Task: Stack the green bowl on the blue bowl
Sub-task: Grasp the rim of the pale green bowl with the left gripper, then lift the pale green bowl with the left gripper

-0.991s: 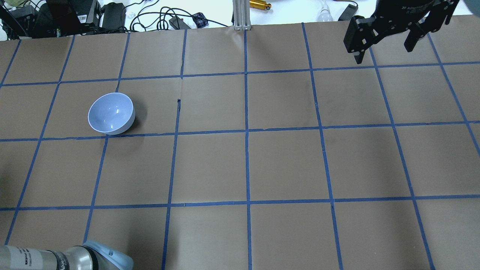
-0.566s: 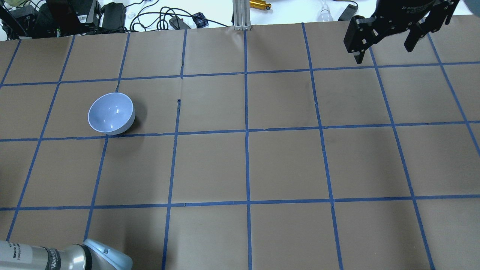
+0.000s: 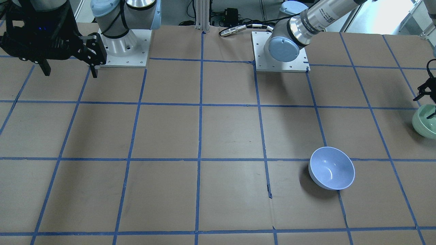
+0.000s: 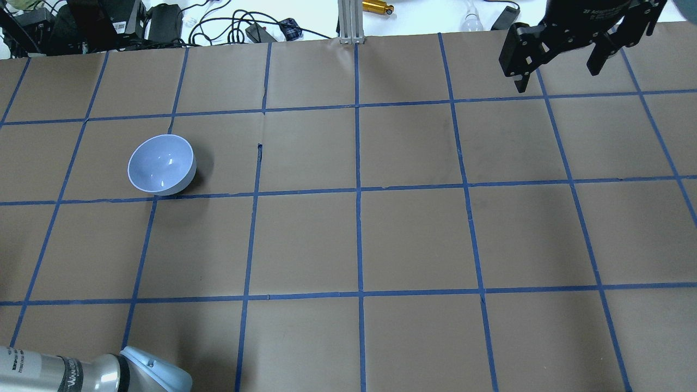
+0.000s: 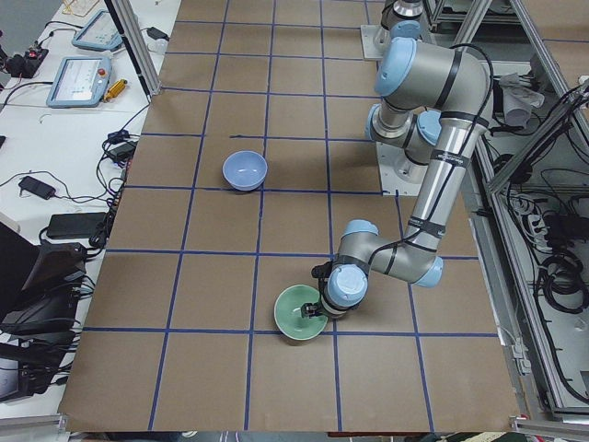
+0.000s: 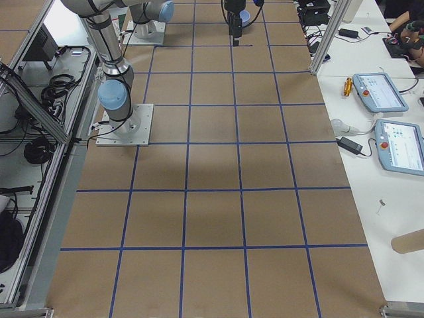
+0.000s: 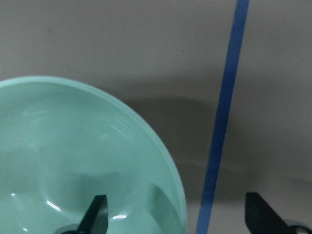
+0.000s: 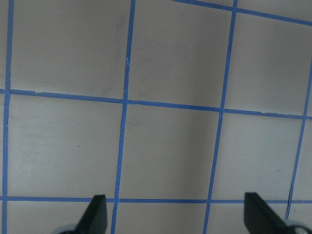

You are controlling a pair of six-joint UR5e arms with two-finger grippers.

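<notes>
The green bowl [image 3: 425, 124] sits upright at the table's end on my left side; it also shows in the exterior left view [image 5: 296, 314] and fills the left wrist view [image 7: 73, 161]. My left gripper [image 7: 179, 219] is open and straddles its rim, one finger inside the bowl and one outside; it also shows in the front-facing view [image 3: 428, 102]. The blue bowl [image 4: 161, 165] stands upright and empty two squares away [image 3: 332, 168]. My right gripper [image 4: 561, 60] is open and empty, high over the far right corner.
The table [image 4: 359, 239] is brown paper with a blue tape grid. Cables and power bricks [image 4: 163, 22] lie beyond its far edge. The left arm's elbow [image 4: 147, 375] hangs over the near left corner. Teach pendants [image 6: 391, 119] lie on a side bench.
The left arm's elbow has shifted slightly left and up in the overhead view. The blue bowl and the right gripper have not moved.
</notes>
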